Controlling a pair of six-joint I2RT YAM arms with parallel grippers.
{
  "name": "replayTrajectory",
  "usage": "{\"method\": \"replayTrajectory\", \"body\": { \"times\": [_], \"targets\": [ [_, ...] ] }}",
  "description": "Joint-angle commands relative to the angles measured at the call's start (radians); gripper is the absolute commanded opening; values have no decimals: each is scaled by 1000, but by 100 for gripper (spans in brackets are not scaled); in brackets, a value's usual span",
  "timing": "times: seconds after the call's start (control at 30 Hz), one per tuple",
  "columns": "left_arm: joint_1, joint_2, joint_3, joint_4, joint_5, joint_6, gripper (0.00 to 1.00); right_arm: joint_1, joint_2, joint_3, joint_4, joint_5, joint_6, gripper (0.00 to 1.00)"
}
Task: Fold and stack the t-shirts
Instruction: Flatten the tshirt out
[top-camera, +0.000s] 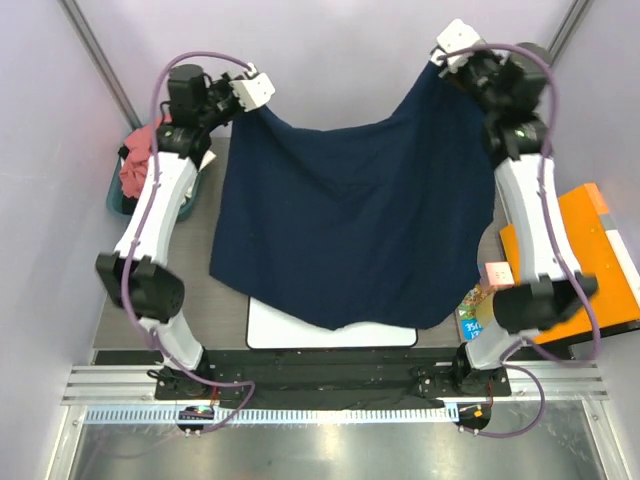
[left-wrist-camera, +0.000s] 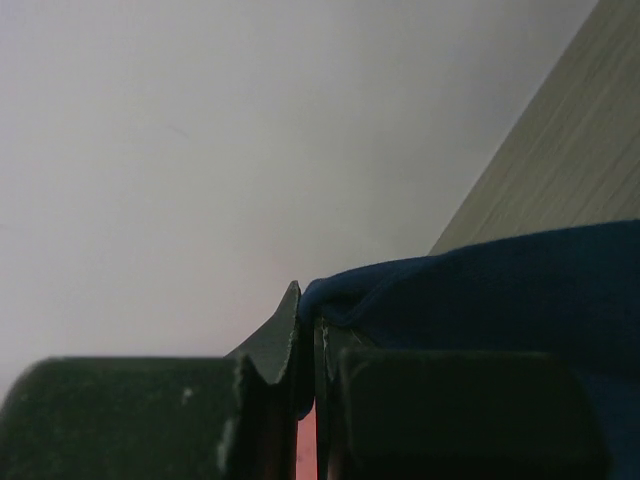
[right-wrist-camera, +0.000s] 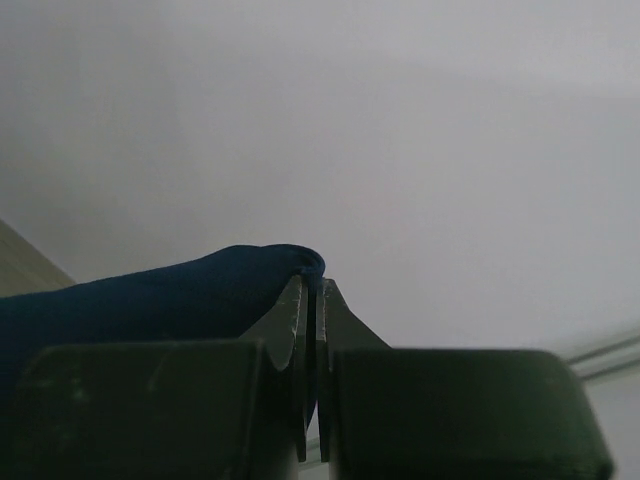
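Hanging between the two arms, one navy t-shirt (top-camera: 350, 210) spreads like a curtain above the middle of the tabletop (top-camera: 215, 312). Its lower hem droops over the far half of a single white mat (top-camera: 330, 335) that lies at the near edge. The left gripper (top-camera: 263, 107) has its fingers clenched on the shirt's upper left corner, toward the far left corner of the tabletop. In the left wrist view a fold of blue cloth is nipped between the closed tips. The right gripper (top-camera: 441, 62) is pinched shut on the upper right corner, held higher, toward the far right corner. The right wrist view shows cloth bunched at its tips.

A second shirt, the salmon-pink t-shirt (top-camera: 140, 165), sits crumpled in one teal bin (top-camera: 114, 197) at the left edge, well apart from the navy one. That makes two shirts in all.

One orange panel (top-camera: 590, 250) lies flat at the right edge. Beside the right arm's base lie one small pink note (top-camera: 497, 272) and one colourful card (top-camera: 468, 318). The card's print is too small to read.
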Motion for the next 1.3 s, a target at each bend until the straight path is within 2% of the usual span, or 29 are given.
{"method": "replayTrajectory", "body": {
  "times": [0.0, 0.1, 0.17, 0.27, 0.33, 0.4, 0.43, 0.47, 0.6, 0.63, 0.67, 0.73, 0.77, 0.83, 0.87, 0.97, 1.03, 1.07, 1.1, 1.13, 1.17, 1.2, 1.27],
  "targets": [
    [5, 144, 187, 73, -74, 95, 0, -12, 178, 105, 169, 86, -105, 1],
    [-1, 264, 365, 166, -136, 104, 0, -19, 324, 373, 171, 132, -142, 1],
    [-3, 298, 439, 292, -188, 112, 0, -28, 381, 579, 145, 106, -186, 1],
    [-3, 260, 429, 514, -199, 119, 0, -32, 369, 705, 137, 39, -289, 1],
    [-5, 208, 378, 675, -197, 101, 0, -33, 267, 667, 160, -2, -329, 1],
    [-3, 96, 230, 769, -191, 87, 0, -25, 128, 515, 210, -55, -351, 1],
    [-5, 61, 166, 867, -187, 81, 0, -16, 96, 468, 226, -64, -384, 1],
    [-5, 18, 37, 906, -171, 81, 0, -4, 72, 420, 218, -62, -388, 1],
    [-6, -133, -258, 966, -167, 82, 0, 5, 1, 333, 116, -11, -277, 1],
    [-8, -183, -322, 964, -165, 89, 0, 7, -58, 275, 71, -1, -267, 1],
    [-6, -203, -452, 966, -164, 107, 0, 7, -95, 107, 56, 0, -241, 1],
    [-5, -272, -586, 951, -135, 148, 0, 7, -180, -90, -16, -22, -224, 1],
    [-6, -295, -710, 929, -119, 176, 0, 7, -256, -286, -45, -32, -228, 1],
    [-6, -332, -833, 897, -64, 268, 0, 7, -342, -478, -128, -53, -231, 1],
    [-6, -363, -937, 882, -50, 300, 0, 8, -410, -631, -163, -61, -246, 1],
    [-5, -424, -1095, 752, 2, 413, 0, 10, -511, -836, -304, -87, -291, 1],
    [-3, -449, -1145, 578, 46, 528, 0, 10, -545, -905, -390, -113, -320, 1],
    [2, -472, -1183, 538, 65, 544, 0, 10, -553, -915, -424, -121, -335, 1],
    [5, -480, -1191, 422, 82, 572, 0, 10, -559, -918, -458, -130, -363, 1],
    [8, -483, -1194, 367, 86, 639, 0, 11, -556, -918, -511, -134, -372, 1],
    [17, -489, -1199, 328, 109, 645, 0, 11, -550, -904, -545, -141, -386, 1],
    [20, -487, -1190, 206, 112, 689, 0, 11, -530, -892, -576, -144, -400, 1],
    [18, -481, -1156, 119, 114, 751, 0, 11, -507, -846, -657, -150, -432, 1]
  ]
}}
